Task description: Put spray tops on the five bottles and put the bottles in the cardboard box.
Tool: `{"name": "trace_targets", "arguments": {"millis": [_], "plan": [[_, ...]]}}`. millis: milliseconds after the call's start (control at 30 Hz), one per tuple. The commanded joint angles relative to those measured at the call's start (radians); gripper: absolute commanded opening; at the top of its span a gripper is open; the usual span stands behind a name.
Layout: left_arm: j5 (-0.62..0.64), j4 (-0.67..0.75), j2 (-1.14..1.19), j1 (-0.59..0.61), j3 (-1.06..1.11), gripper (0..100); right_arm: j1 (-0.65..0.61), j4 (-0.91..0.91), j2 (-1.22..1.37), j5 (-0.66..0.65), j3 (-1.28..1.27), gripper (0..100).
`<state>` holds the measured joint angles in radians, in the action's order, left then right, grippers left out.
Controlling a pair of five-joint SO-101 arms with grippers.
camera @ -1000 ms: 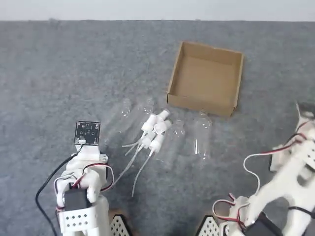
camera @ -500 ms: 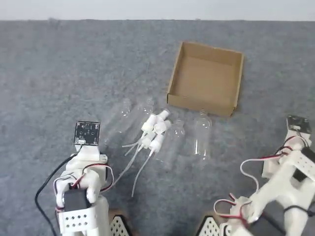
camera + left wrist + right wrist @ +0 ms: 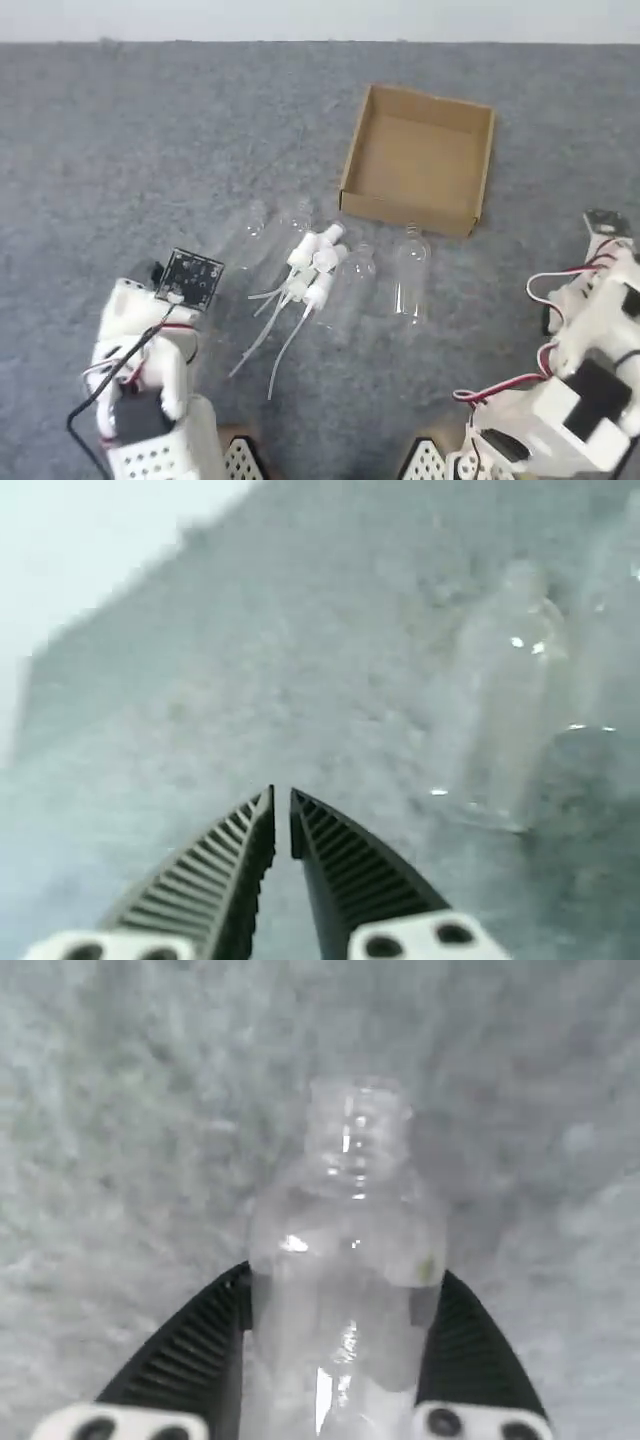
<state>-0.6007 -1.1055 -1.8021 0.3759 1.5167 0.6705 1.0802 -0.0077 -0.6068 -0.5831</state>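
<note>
My right gripper (image 3: pixel 345 1280) is shut on a clear, capless bottle (image 3: pixel 350 1210), neck pointing away, held over grey carpet. That arm (image 3: pixel 600 320) stands at the near right, well clear of the cardboard box (image 3: pixel 405 212). My left gripper (image 3: pixel 280 798) is shut with nothing in it, low over the carpet; a clear bottle (image 3: pixel 500 715) lies a little beyond it to one side. The left arm (image 3: pixel 150 340) is at the near left. Several clear bottles (image 3: pixel 410 270) lie in the middle, around a cluster of white spray tops (image 3: pixel 315 262) with long tubes.
The open cardboard box has nothing inside and sits at the back right of centre. Grey carpet (image 3: pixel 120 140) covers the whole table, with free room at the left and far side.
The left arm has leaned left and its wrist has turned toward the bottles. The right arm has swung and come down at the right edge, its camera board now farther from me.
</note>
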Motion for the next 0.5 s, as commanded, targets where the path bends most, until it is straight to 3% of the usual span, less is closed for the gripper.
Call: {"name": "trace_targets", "arguments": {"millis": [0,200,300,467], "plan": [[-0.072,-0.117,0.129,0.011,-0.274,2,-0.012,-0.008,-0.005,-0.077,0.101,12.8],[-0.064,-0.279,0.687,0.009,-0.745,14,-0.025,-0.005,-0.004,-0.184,0.118,13.1],[-0.064,-0.387,0.954,0.006,-0.963,14,-0.041,-0.005,-0.004,-0.193,0.115,13.2],[-0.006,-0.485,1.155,-0.15,-1.138,14,-0.107,-0.005,-0.004,-0.195,0.112,13.4]]}}
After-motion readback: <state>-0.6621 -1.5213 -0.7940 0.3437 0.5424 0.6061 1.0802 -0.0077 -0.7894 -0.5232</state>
